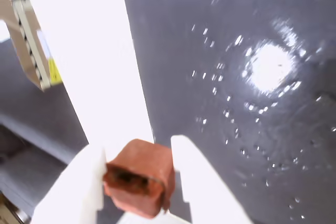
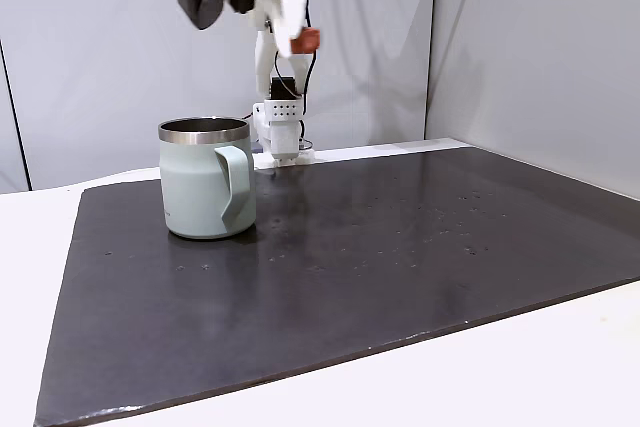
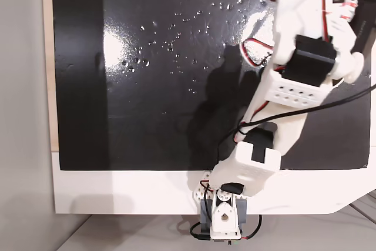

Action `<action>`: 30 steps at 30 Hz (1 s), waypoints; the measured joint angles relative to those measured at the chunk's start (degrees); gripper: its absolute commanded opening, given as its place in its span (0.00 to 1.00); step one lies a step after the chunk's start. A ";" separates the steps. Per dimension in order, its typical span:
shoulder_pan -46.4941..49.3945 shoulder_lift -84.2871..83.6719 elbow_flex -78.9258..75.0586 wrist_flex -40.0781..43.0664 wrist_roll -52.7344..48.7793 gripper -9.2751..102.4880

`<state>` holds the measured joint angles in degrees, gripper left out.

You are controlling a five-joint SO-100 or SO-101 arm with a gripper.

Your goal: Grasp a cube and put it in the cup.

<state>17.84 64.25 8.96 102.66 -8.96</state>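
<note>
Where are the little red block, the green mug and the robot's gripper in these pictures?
cube (image 1: 142,174): wrist view, its front face between the fingers.
cup (image 2: 195,192): a fixed view, its mint-green side wall.
gripper (image 1: 137,182): wrist view, midway between the white fingertips, shut on the cube.

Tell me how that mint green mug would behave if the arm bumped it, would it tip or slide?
The cup looks wide, squat and flat-bottomed, so it probably resists tipping. Its steel rim suggests some weight, so a light nudge would likely just slide it on the glossy dark mat. A push on the handle might spin it.
</note>
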 measured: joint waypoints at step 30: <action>22.15 25.66 40.43 0.09 -11.60 0.15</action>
<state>39.99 89.91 49.39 102.74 -20.57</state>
